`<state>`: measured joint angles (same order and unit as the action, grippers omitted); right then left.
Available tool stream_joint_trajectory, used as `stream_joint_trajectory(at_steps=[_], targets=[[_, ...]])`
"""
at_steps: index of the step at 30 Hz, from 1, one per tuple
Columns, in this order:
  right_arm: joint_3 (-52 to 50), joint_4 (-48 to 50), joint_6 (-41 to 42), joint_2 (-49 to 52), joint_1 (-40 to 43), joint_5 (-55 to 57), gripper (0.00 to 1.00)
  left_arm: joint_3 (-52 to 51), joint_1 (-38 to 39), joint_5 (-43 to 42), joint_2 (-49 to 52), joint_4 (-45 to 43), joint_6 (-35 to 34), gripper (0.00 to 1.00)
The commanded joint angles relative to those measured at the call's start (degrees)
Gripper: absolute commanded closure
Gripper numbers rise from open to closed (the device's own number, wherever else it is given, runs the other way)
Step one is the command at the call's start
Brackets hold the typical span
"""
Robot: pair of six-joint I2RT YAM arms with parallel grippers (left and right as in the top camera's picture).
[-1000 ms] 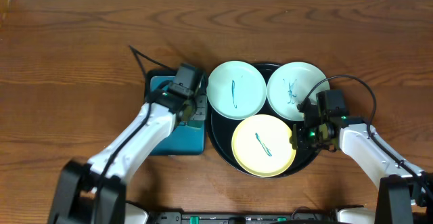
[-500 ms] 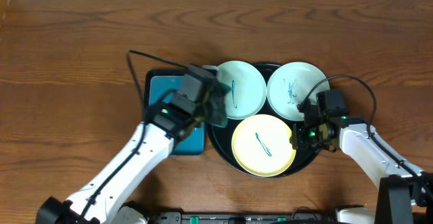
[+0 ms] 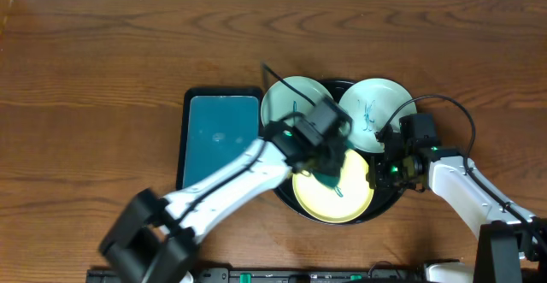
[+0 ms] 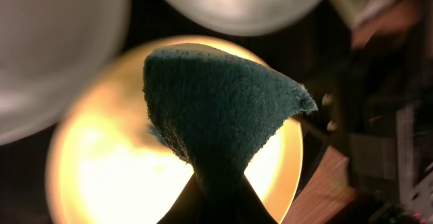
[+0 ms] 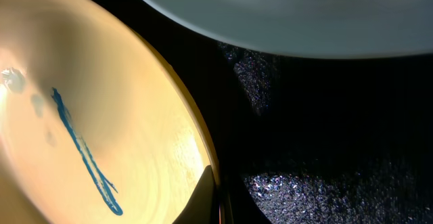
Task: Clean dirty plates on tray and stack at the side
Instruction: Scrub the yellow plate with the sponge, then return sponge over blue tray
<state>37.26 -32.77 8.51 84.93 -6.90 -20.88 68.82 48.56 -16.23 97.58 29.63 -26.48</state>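
Left pincer [image 3: 329, 173] clamped; right pincer [image 3: 377, 173] low

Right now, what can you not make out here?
- Fingers of the left gripper: the sponge mostly covers them in the left wrist view, the arm overhead.
- The right gripper: whether it pinches the rim of the yellow plate; the right wrist view's bottom edge cuts it off.
- Scribble on the left mint plate: blurred in the left wrist view, partly under the arm overhead.

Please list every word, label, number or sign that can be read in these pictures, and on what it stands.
No text can be read. The teal marks on the yellow plate and on the rightmost pale plate are scribbles, not letters.
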Motion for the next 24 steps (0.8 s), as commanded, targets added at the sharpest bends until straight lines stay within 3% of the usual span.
stream_joint_trajectory(at_steps=[1,13,20,24], targets=[[-0.4,0.0,0.7,0.5,-0.4,0.2,0.99,1.0,3.4,-1.1,3.6,-1.0,-1.9,0.93],[-0.4,-0.4,0.7,0.5,-0.4,0.3,0.99,1.0,6.1,1.4,13.7,-4.4,-1.9,0.93],[-0.4,-0.4,0.7,0.5,-0.4,0.3,0.99,0.9,5.2,14.0,14.3,1.3,-1.9,0.93],[-0.4,-0.4,0.7,0.5,-0.4,0.3,0.99,0.9,2.7,16.3,14.3,2.7,-1.9,0.93]])
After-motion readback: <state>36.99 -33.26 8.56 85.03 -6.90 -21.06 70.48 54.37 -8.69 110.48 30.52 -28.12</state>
